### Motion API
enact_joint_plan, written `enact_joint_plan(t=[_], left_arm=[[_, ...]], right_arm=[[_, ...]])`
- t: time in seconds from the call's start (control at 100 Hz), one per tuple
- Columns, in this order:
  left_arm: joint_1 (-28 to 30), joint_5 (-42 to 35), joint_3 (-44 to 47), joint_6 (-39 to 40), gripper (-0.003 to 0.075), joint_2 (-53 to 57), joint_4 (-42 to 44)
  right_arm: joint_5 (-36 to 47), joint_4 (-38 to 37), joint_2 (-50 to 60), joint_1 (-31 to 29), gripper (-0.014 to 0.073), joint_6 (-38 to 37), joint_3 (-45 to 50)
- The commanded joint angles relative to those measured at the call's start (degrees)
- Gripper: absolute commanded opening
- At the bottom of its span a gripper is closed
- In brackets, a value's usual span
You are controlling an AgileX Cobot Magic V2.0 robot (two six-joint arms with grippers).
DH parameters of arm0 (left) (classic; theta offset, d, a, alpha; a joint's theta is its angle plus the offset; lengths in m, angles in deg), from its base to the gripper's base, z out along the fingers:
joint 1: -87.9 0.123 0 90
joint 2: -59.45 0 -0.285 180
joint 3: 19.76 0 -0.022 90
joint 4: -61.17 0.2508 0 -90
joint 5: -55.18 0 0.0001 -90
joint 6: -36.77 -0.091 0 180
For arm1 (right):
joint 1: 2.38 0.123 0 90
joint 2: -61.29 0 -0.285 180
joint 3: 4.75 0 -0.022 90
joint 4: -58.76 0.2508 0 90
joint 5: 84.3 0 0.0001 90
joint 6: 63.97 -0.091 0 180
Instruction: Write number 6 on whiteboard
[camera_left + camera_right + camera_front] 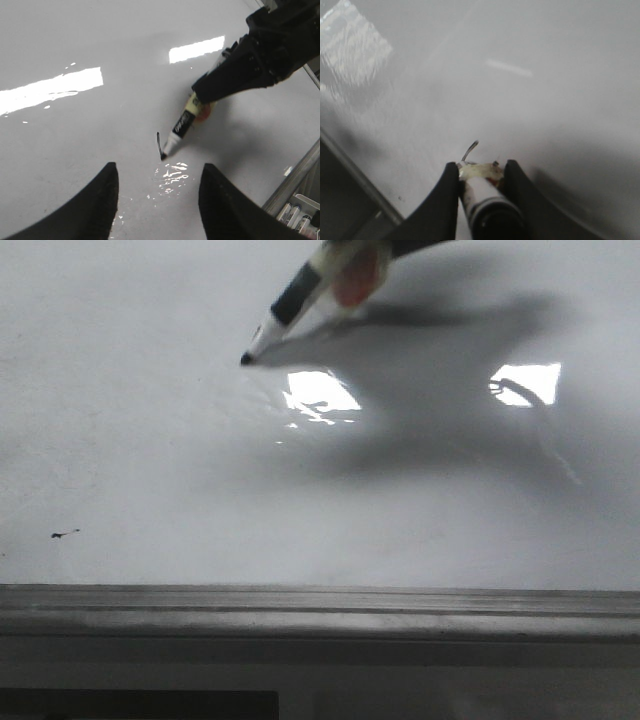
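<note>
One short black stroke, the start of the number 6, lay on the whiteboard with the marker tip touching its end. The right tool was clamped on the marker, slanting in from one o'clock in the front view. The left tool hovered with fingers apart, holding nothing. Bare board spread wide around the tip; the grey edge rail ran along six o'clock, a small smudge near it.
</note>
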Motion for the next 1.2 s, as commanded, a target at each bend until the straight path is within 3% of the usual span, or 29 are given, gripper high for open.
enact_joint_plan(t=[0.0,0.29,0.55,0.85,1.19], left_arm=[[0.2,-4.0,-1.6,0.6,0.0333,0.0,-0.7],[0.2,-4.0,-1.6,0.6,0.0333,0.0,-0.7],[0.2,-4.0,-1.6,0.6,0.0333,0.0,-0.7],[-0.1,-4.0,-1.6,0.6,0.0333,-1.3,2.8],[-11.5,-10.9,-1.6,0.6,0.0333,-17.3,7.9]], right_arm=[[0.9,-1.7,-1.5,0.2,-0.0064,0.9,1.1],[3.5,-1.8,4.6,0.1,-0.0064,0.9,4.2],[3.0,-1.8,-0.7,1.4,-0.0064,0.9,0.9],[1.6,-1.8,6.8,6.5,-0.0064,0.9,0.9],[-1.0,-1.8,6.6,13.6,-0.0064,0.9,0.9]])
